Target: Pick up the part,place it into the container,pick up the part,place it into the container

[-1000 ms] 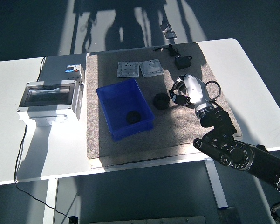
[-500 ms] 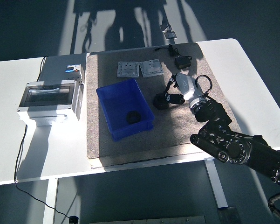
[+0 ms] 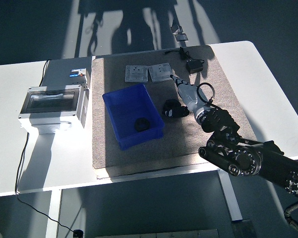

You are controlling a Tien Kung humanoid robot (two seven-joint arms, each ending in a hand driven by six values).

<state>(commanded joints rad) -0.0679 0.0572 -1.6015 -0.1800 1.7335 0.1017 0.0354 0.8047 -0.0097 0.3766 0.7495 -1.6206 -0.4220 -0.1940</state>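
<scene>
The hand I have well in view is the right hand [image 3: 180, 100], reaching in from the near right with its pale back toward the camera and its thumb pointed left at the black part [image 3: 170, 108] on the mat. Only the thumb is at the part, the other fingertips being well beyond it, but I cannot tell whether it is touching, since its dark tip merges with the dark part. I see only a bit of the left hand, at the bottom left corner of the view.

The part lies on the brown mat [image 3: 208, 64], just left of the hand and just right of the blue container [image 3: 120, 101], with a narrow strip of mat between part and container wall. It looks squat and roughly round, so I judge there is no long axis to line up with. That is the relation I am steering by: the part is at my thumb, and the container is the next thing further left.

Another black part [image 3: 141, 124] already rests in the container, toward its near side, so I judge this is the second pick.

Further out, two grey square plates [image 3: 149, 73] lie side by side beyond the container, a black adapter [image 3: 194, 64] with its cable sits at the far edge of the mat, and a grey enclosure box [image 3: 52, 105] stands on the white desk [image 3: 268, 84] to the left.
</scene>
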